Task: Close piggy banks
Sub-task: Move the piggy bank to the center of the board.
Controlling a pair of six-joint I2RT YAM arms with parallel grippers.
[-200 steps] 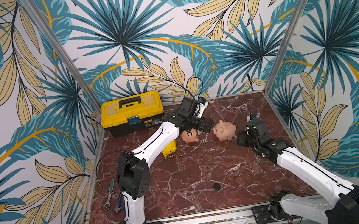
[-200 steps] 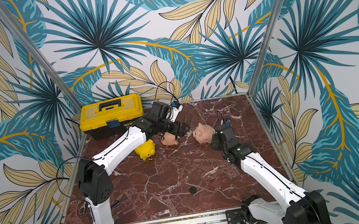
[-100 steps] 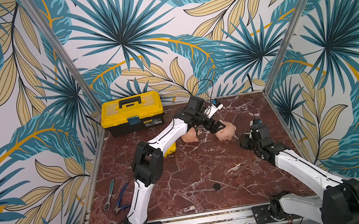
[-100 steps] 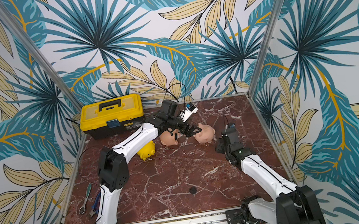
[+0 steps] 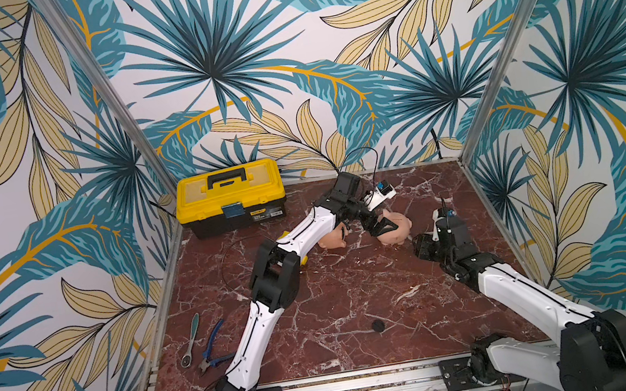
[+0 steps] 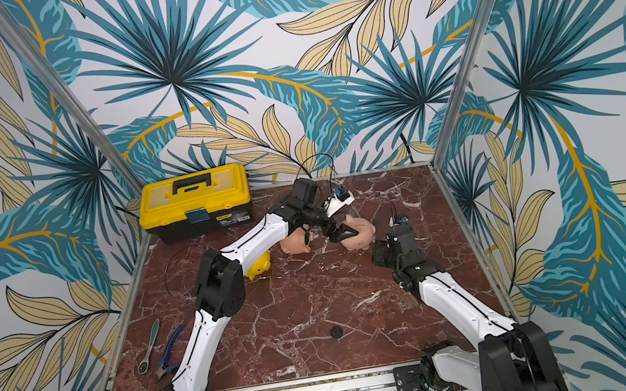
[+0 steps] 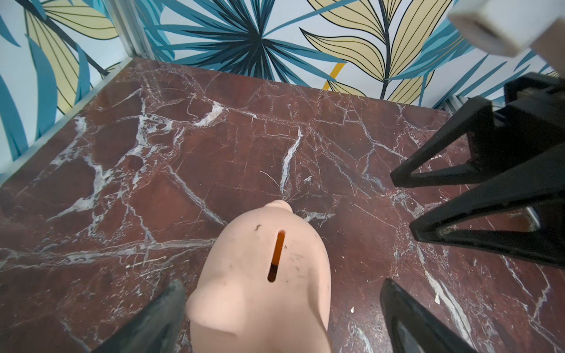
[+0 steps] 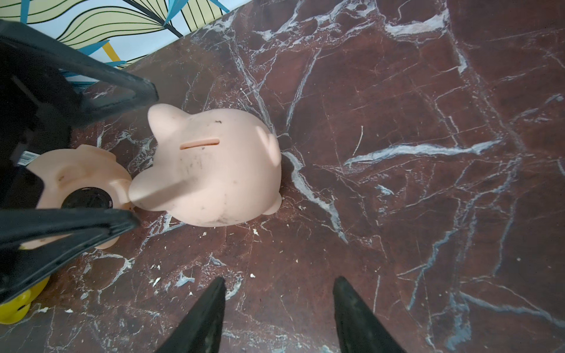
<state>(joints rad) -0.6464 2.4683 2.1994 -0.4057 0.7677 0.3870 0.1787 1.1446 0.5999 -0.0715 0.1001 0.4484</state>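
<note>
A black disc (image 5: 377, 325) lies low at centre on the marble table (image 5: 337, 285); right of centre, the right gripper (image 8: 278, 282) hangs part-spread and empty. Beyond, the left gripper (image 5: 382, 229), spread wide and gripping nothing, straddles the upright pale pink piggy bank (image 5: 398, 230). To its left lie the tipped peach-orange piggy bank (image 5: 332, 237), then the yellow piggy bank (image 6: 258, 265).
</note>
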